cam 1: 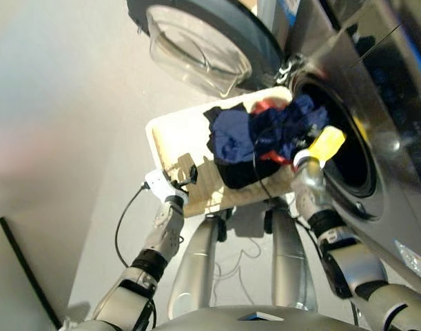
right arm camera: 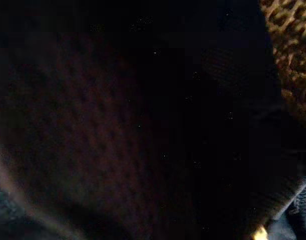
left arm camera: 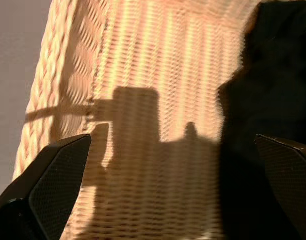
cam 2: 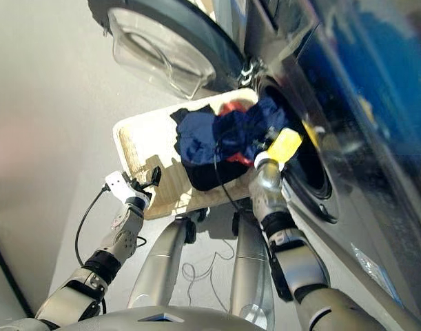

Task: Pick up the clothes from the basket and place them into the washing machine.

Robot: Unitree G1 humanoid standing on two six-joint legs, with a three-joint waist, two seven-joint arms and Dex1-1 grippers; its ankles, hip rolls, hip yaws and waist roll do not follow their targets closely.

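Smooth pale grey floor [cam 1: 65, 103], brightly lit, crossed by hard-edged shadows. Thin dark strip [cam 1: 27, 272] running diagonally along the floor's lower left edge. Glossy blue panel [cam 2: 375, 76] at upper right, reflecting the light. Nothing else of the room discernible.

I can see my right gripper [cam 1: 296, 153], against the clothes [cam 1: 265, 131], whose dark cloth fills its wrist view.

head eyes look down; wrist views press close on basket [left arm camera: 142, 60].
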